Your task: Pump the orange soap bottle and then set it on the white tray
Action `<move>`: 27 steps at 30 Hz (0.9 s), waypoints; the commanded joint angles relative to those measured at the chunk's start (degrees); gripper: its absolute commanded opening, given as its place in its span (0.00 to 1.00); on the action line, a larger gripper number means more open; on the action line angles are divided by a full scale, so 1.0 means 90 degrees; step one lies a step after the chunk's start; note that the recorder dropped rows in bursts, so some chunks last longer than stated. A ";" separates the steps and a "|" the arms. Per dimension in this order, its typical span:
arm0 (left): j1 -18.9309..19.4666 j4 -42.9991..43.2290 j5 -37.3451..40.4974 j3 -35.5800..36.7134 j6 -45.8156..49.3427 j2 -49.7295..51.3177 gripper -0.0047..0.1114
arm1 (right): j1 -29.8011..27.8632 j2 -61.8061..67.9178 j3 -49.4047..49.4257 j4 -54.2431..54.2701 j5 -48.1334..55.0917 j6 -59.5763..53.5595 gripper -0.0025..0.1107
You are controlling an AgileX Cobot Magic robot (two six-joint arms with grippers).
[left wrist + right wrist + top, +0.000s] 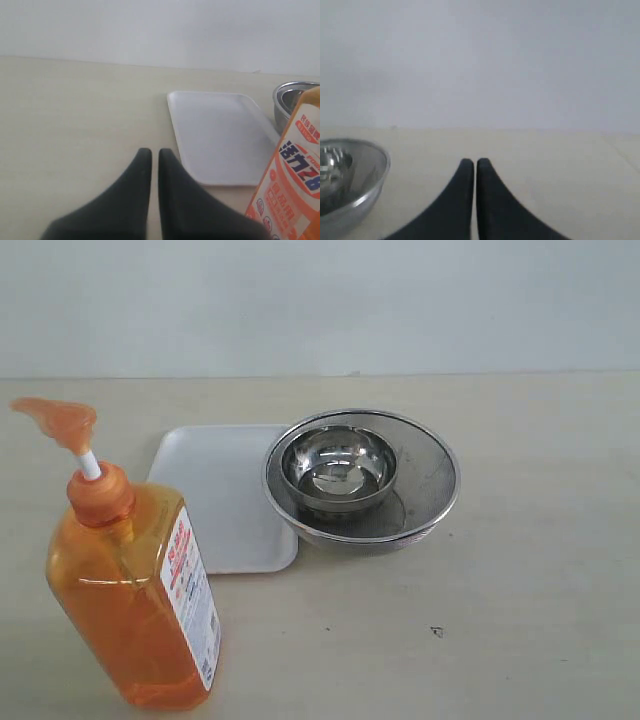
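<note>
Table (pixel 540 540); bottle (pixel 130 590) pump apparently exterior-only.

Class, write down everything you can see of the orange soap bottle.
The orange soap bottle is tall and made of translucent orange plastic. Its orange pump head is raised on a white stem above an orange collar. A white label with red print covers one side. It stands on the table close to the white tray, not on it. No gripper holds it.
</note>
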 commanded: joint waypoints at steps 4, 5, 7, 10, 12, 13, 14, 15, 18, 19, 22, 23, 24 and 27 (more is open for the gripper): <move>0.0019 -0.0047 -0.0019 0.0017 0.0018 -0.0017 0.08 | -0.0015 -0.0033 -0.0006 -0.0039 -0.1930 0.0880 0.02; 0.0019 -0.0047 -0.0019 0.0017 0.0018 -0.0017 0.08 | -0.0015 -0.0033 -0.0006 -0.0078 -0.1854 0.1098 0.02; 0.0019 -0.0047 -0.0019 0.0017 0.0018 -0.0017 0.08 | -0.0002 -0.0033 -0.0067 -0.0238 -0.1409 0.1351 0.02; 0.0019 -0.0047 -0.0019 0.0017 0.0018 -0.0017 0.08 | 0.0110 -0.0033 -0.0744 -0.0412 -0.0408 0.1533 0.02; 0.0019 -0.0047 -0.0019 0.0017 0.0018 -0.0017 0.08 | 0.0267 -0.0033 -0.1152 -0.0412 -0.0004 0.1386 0.02; 0.0019 -0.0047 -0.0019 0.0017 0.0018 -0.0017 0.08 | 0.0382 -0.0027 -0.1352 -0.0400 0.0263 0.1291 0.02; 0.0019 -0.0047 -0.0019 0.0017 0.0018 -0.0017 0.08 | 0.0506 0.0079 -0.1530 -0.0400 0.0547 0.1171 0.02; 0.0019 -0.0047 -0.0019 0.0017 0.0018 -0.0017 0.08 | 0.0644 0.0185 -0.1667 -0.0335 0.0860 0.1067 0.02; 0.0019 -0.0047 -0.0019 0.0017 0.0018 -0.0017 0.08 | 0.1074 0.0679 -0.2063 0.0304 0.1801 0.0180 0.02; 0.0019 -0.0047 -0.0019 0.0017 0.0018 -0.0017 0.08 | 0.1237 0.0862 -0.2161 0.0693 0.2061 -0.0336 0.02; 0.0019 -0.0047 -0.0019 0.0017 0.0018 -0.0017 0.08 | 0.1725 0.1432 -0.2357 0.2237 0.2562 -0.2175 0.02; 0.0019 -0.0047 -0.0019 0.0017 0.0018 -0.0017 0.08 | 0.1997 0.1737 -0.2415 0.3165 0.2754 -0.3140 0.02; 0.0019 -0.0047 -0.0019 0.0017 0.0018 -0.0017 0.08 | 0.2136 0.1926 -0.2429 0.3672 0.2842 -0.3580 0.02; 0.0019 -0.0047 -0.0019 0.0017 0.0018 -0.0017 0.08 | 0.2618 0.2556 -0.2429 0.4980 0.2857 -0.4441 0.02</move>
